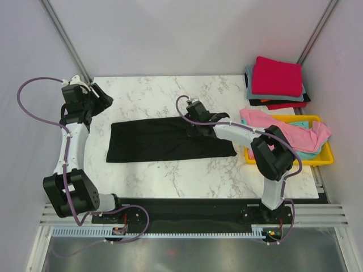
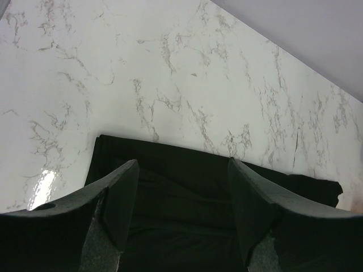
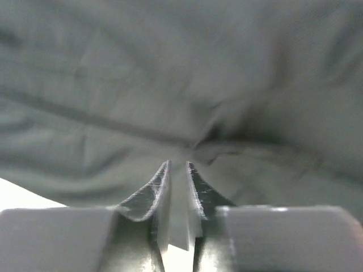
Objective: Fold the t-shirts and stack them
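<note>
A black t-shirt lies folded into a long strip across the middle of the marble table. My right gripper hovers over the shirt right of centre, nearly shut and empty; in the right wrist view the gripper is above the cloth, which fills the frame. My left gripper is open and empty, above the table past the shirt's far left corner. In the left wrist view, the gripper frames the shirt's end.
A stack of folded shirts with a red one on top sits at the back right. A yellow tray at the right edge holds a crumpled pink shirt and a teal one.
</note>
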Robot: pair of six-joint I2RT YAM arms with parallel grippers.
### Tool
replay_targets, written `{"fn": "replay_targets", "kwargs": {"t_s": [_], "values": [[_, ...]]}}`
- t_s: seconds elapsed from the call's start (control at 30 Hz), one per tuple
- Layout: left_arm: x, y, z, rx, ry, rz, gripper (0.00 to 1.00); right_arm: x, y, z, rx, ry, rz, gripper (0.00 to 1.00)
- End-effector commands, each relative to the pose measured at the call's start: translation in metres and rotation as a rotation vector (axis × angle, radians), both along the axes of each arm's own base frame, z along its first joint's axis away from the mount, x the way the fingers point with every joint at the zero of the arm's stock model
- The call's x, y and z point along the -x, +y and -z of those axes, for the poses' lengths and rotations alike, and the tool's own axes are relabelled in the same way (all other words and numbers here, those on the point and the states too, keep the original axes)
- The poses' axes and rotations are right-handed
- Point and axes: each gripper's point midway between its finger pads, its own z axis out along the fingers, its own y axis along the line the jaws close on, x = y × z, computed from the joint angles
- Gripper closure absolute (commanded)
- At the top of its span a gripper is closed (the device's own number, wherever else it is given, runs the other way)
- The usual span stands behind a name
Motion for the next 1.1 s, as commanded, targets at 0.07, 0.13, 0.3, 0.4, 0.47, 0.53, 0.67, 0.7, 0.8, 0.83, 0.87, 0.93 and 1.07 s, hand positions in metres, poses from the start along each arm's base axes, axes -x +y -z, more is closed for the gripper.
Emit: {"fn": "replay_targets", "kwargs": {"t_s": [0.07, 0.13, 0.3, 0.4, 0.47, 0.53, 0.67, 0.7, 0.8, 0.83, 0.87, 0.93, 1.07], "values": [[-0.002, 0.002, -0.038, 0.022, -0.097, -0.003, 0.28, 0.049, 0.016, 0.009, 0.049, 0.025, 0.006, 0.59], [-0.002, 0.002, -0.037, 0.025, -0.094, -0.004, 0.28, 0.055, 0.016, 0.004, 0.068, 0.008, 0.005, 0.45], [-0.002, 0.002, -0.036, 0.033, -0.093, -0.004, 0.28, 0.046, 0.005, -0.042, 0.072, -0.114, 0.024, 0.34], [-0.002, 0.001, -0.036, 0.040, -0.094, 0.003, 0.28, 0.026, -0.009, -0.057, 0.074, -0.147, 0.044, 0.37], [-0.002, 0.000, -0.037, 0.041, -0.097, 0.004, 0.28, 0.006, -0.024, -0.062, 0.073, -0.151, 0.083, 0.43], [-0.002, 0.000, -0.036, 0.045, -0.095, 0.007, 0.28, -0.007, -0.032, -0.053, 0.077, -0.128, 0.091, 0.46], [-0.002, -0.001, -0.036, 0.049, -0.097, 0.012, 0.28, -0.037, -0.051, -0.031, 0.080, -0.075, 0.131, 0.57], [-0.002, -0.002, -0.036, 0.051, -0.097, 0.013, 0.28, -0.043, -0.053, -0.020, 0.093, -0.058, 0.136, 0.58], [-0.003, -0.003, -0.036, 0.054, -0.097, 0.020, 0.28, -0.055, -0.063, 0.003, 0.111, -0.018, 0.154, 0.60], [-0.003, -0.003, -0.036, 0.056, -0.097, 0.019, 0.28, -0.058, -0.063, 0.007, 0.107, -0.010, 0.155, 0.62], [-0.003, -0.003, -0.037, 0.055, -0.102, 0.021, 0.28, -0.062, -0.067, 0.011, 0.109, -0.004, 0.161, 0.63], [-0.002, -0.004, -0.037, 0.058, -0.101, 0.023, 0.28, -0.063, -0.067, 0.022, 0.115, 0.015, 0.160, 0.63], [-0.002, -0.004, -0.039, 0.058, -0.105, 0.026, 0.28, -0.053, -0.066, 0.027, 0.096, 0.039, 0.149, 0.64]]}}
